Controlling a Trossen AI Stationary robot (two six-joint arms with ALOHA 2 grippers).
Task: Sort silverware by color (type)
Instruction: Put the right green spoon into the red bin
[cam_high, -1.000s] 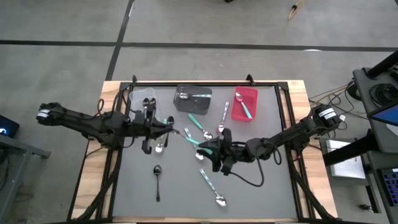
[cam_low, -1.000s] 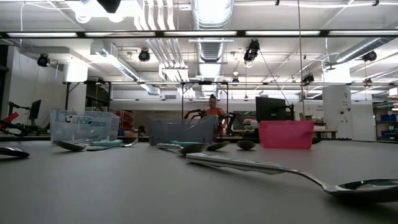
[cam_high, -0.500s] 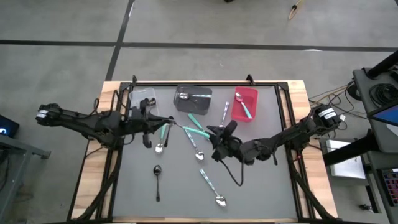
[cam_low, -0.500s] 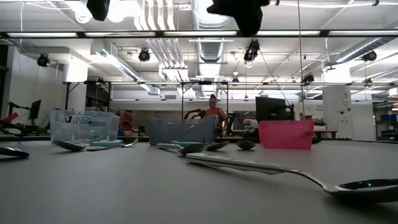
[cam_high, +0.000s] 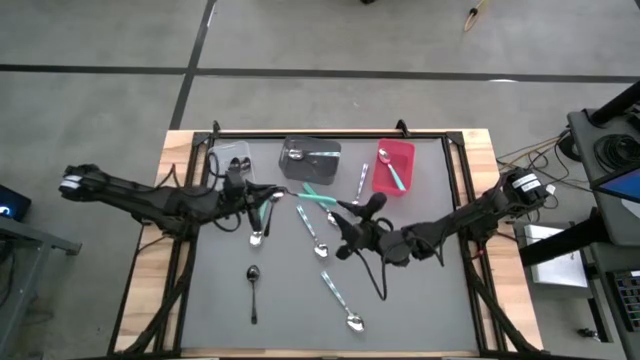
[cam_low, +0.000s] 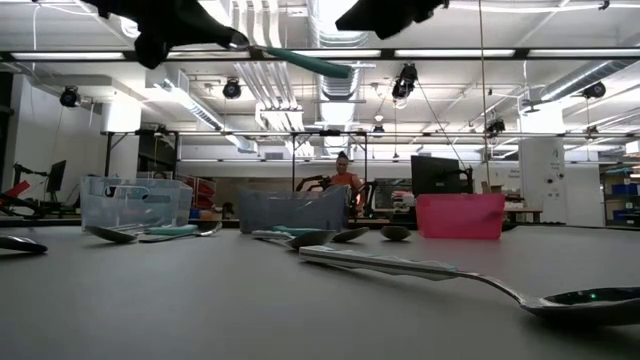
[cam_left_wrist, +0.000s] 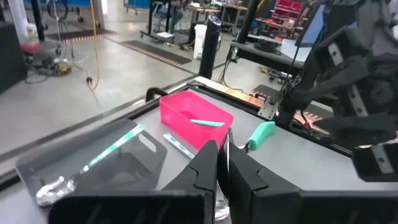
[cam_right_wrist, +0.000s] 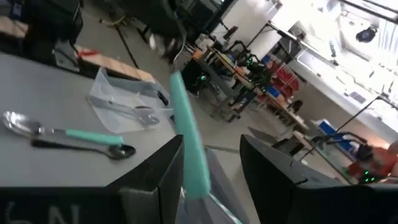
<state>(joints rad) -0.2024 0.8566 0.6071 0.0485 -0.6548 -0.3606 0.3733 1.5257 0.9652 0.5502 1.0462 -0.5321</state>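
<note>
Right now I have the left gripper (cam_high: 266, 196) raised over the table's middle, its jaws pressed together on the bowl end of a teal-handled spoon (cam_high: 318, 196), which hangs clear of the grey mat (cam_high: 420, 290). The handle points at the right gripper (cam_high: 348, 216), which hovers just beside it with its fingers spread and nothing pinched. Other spoons (cam_high: 311, 232) lie loose on the mat.

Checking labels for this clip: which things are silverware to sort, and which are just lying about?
To sort: raised teal-handled spoon, in the shut left gripper, open right gripper at its handle; loose silver metal spoons; all-black spoon; teal-handled spoon lying on the mat.
Just lying about: clear plastic bin; dark grey bin; red bin; black cable.
</note>
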